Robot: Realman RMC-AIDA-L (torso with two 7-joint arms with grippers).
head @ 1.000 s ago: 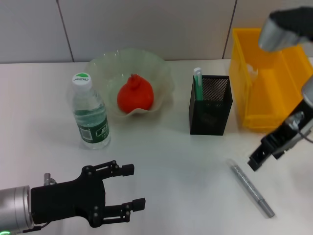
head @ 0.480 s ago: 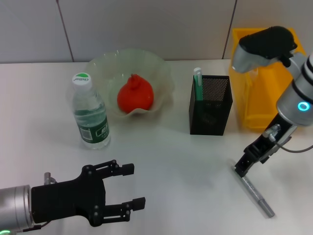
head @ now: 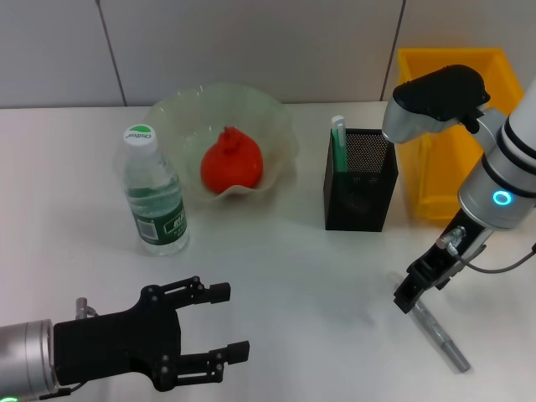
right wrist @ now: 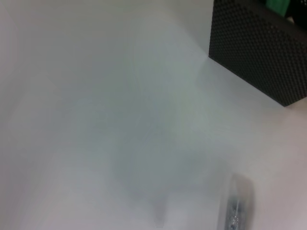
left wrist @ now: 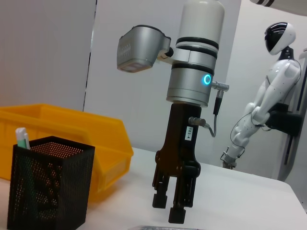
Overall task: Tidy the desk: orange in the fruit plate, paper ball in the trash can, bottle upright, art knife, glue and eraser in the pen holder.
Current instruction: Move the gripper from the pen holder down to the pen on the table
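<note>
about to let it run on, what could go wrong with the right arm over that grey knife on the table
1. The right pincer is right over one end of the thin art knife, not its middle; a grab there could tip or spin it.
2. The knife lies flat on the table, so the fingertips may hit the surface or slip off.
3. The pen holder is narrow; a tilted knife could catch its rim.

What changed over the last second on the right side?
The right gripper moved down and toward the robot's left, onto the far end of the grey art knife lying on the desk; no grasp is visible. The left gripper, bottle, orange and pen holder stayed put.
</note>
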